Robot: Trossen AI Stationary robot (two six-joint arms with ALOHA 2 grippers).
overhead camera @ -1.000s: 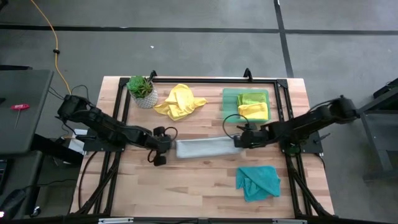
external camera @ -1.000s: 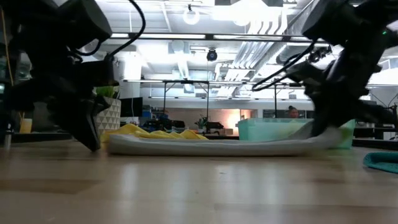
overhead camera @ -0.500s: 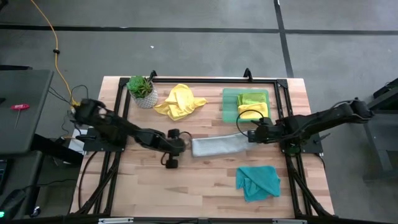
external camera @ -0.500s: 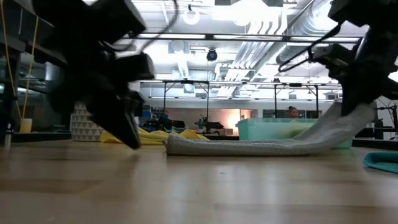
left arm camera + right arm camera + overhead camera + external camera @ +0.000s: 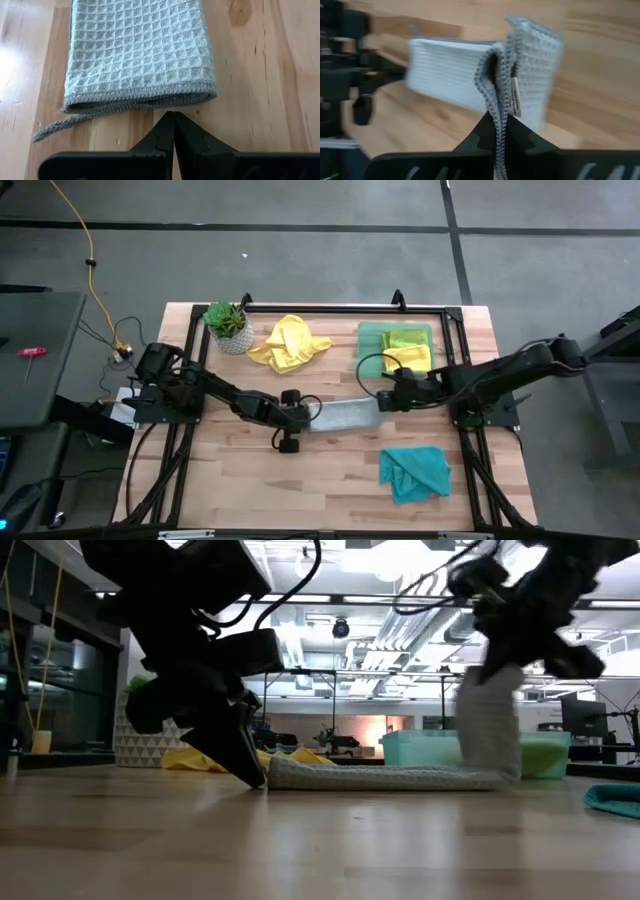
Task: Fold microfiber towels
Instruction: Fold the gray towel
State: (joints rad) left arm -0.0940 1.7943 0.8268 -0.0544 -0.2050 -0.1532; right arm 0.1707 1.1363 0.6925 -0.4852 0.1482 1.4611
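Note:
A grey waffle-weave microfiber towel (image 5: pixel 342 415), folded into a long strip, lies at the table's middle. My right gripper (image 5: pixel 383 402) is shut on its right end and holds that end up, so in the low view the towel (image 5: pixel 488 725) stands upright there and bends onto the wood. My left gripper (image 5: pixel 173 116) is shut, its tips low at the strip's left end (image 5: pixel 272 776). A crumpled yellow towel (image 5: pixel 289 343) lies at the back. A teal towel (image 5: pixel 413 472) lies at the front right. My left gripper has its shut tips right at the folded left end edge (image 5: pixel 170 100) of the grey towel, slanting down from the table's left; whether they touch it I cannot tell. My right gripper pinches the towel's right end, several layers with their stitched edges and label (image 5: pixel 506 95), between its two fingers. The fingers slant down from the table's right. That end is lifted clear and the strip hangs below it; the rest (image 5: pixel 380 777) lies flat on the table.
A translucent green tray (image 5: pixel 370 340) at the back right holds folded lime and yellow towels (image 5: pixel 407 350). A potted plant (image 5: pixel 228 325) stands at the back left. A black frame (image 5: pixel 320 308) edges the table. Bare wood lies along the near side.
My right gripper first drew the grey towel toward the table's right, then rose and came back left, lifting the towel's right end upright while the rest stayed flat. The towel's left end slid right. My left gripper, shut, followed it toward the right.

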